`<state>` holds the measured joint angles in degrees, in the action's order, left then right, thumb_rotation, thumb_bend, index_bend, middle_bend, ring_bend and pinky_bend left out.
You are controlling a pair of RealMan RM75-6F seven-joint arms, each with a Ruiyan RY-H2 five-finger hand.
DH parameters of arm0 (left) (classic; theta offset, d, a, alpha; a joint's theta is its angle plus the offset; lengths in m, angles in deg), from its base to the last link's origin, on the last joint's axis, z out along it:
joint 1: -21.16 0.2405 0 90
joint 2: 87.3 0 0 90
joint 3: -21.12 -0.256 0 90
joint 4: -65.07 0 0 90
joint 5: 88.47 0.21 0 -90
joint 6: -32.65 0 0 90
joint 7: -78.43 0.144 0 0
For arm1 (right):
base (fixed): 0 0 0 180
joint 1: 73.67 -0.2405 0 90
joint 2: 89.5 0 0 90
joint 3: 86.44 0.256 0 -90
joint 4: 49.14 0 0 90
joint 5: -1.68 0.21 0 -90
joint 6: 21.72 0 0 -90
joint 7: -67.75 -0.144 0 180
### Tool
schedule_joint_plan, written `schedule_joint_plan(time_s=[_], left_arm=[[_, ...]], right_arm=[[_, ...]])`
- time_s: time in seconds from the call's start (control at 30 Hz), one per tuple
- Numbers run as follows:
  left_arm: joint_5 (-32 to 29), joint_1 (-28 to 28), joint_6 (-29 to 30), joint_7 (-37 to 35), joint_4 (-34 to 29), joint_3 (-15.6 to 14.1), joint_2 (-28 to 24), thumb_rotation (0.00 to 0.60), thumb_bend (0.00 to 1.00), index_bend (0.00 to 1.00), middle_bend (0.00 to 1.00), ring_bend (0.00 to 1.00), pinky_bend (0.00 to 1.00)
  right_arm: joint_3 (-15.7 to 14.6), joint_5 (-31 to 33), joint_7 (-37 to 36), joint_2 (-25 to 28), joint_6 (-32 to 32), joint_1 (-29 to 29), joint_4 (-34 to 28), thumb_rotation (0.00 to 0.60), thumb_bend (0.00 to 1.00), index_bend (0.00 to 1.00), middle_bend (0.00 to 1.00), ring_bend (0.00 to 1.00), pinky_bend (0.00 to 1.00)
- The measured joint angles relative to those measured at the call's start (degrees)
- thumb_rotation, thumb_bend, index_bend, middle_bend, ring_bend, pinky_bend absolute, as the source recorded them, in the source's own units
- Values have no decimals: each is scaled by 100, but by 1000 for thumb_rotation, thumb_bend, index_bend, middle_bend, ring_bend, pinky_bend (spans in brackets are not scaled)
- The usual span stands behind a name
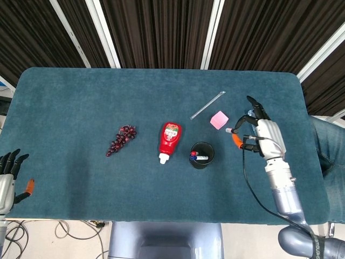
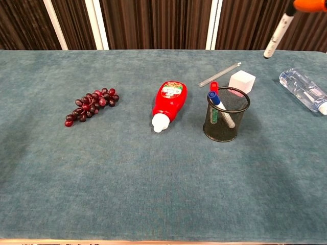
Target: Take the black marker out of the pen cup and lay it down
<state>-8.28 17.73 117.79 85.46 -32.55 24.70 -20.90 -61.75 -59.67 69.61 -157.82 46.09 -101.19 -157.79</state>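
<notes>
The black mesh pen cup (image 1: pixel 202 155) (image 2: pixel 226 115) stands right of the table's middle, with a blue pen and a red pen still in it. My right hand (image 1: pixel 262 138) is raised to the right of the cup, well clear of it. It pinches the black marker (image 2: pixel 278 31) (image 1: pixel 232 129), which hangs tilted in the air with its lower end toward the cup. In the chest view only an orange fingertip (image 2: pixel 308 5) of that hand shows at the top edge. My left hand (image 1: pixel 8 174) hovers over the table's near left corner, fingers apart, holding nothing.
A red ketchup bottle (image 1: pixel 170 140) lies left of the cup, and a bunch of dark grapes (image 1: pixel 121 139) further left. Behind the cup are a pink cube (image 1: pixel 219 119) and a clear straw (image 1: pixel 207 104). A water bottle (image 1: pixel 259 127) lies by the right hand.
</notes>
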Motion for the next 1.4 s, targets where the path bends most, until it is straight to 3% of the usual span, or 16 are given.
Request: schedule_joint_plan(time_s=[0.2,0.47,0.83,1.4], left_arm=[[-20,-4,-18,11,-15,4,1,600,392,145,33,16,50],[-36,-1,4,37,-4,18,14,600,392,145,33,16,50],[-23,-11,-14,47,8,8,25,600,392,145,33,16,50],[-74,-10,-36,24,-15,19,13,600,392,145,33,16,50]], right_arm=[[-174,-19,-429,123,-79,182,164,600,467,731,0,0,171],[-594,-228,-1021,-278,-232,303,807,600,468,731,0,0,171],[-682,-366,-1485,-1073,-466,58,1646,600,468,731,0,0,171],[-720,-256,-1465,-1731,-803,-277,2573,600,444,729,0,0,171]])
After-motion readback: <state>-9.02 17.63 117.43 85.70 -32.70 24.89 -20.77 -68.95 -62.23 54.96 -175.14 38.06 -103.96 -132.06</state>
